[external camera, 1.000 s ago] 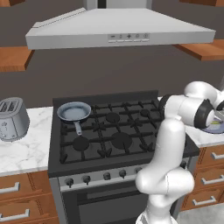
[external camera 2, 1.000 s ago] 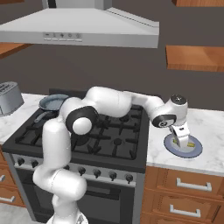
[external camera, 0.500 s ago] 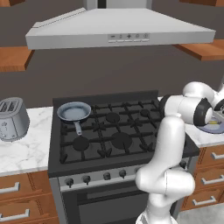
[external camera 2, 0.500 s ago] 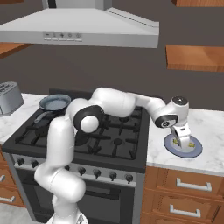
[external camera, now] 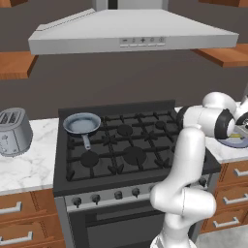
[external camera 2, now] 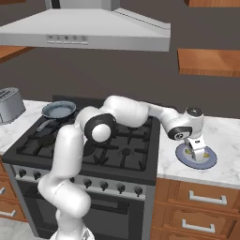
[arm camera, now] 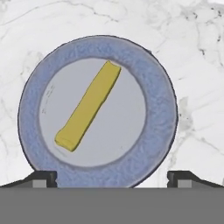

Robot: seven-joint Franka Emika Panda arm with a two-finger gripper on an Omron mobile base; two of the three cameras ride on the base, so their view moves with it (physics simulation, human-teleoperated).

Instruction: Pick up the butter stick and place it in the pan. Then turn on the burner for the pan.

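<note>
In the hand view the two fingers [arm camera: 43, 177] stand wide apart at the bottom edge, holding nothing. Just beyond them lies the flat blue-grey plate [arm camera: 155, 83] on the marble desk [arm camera: 199, 65], and the butter stick [arm camera: 89, 106] rests on the plate's grey middle. Its long axis runs from about 7 o'clock to 1 o'clock, slanted across the line between the fingers, so the hand likely needs a twist before it closes across the narrow sides. From the right base view the gripper [external camera 2: 196, 151] hangs over the plate, right of the stove [external camera 2: 93, 145]; the pan [external camera 2: 58, 110] sits far off at the stove's back-left burner, around 10 o'clock.
</note>
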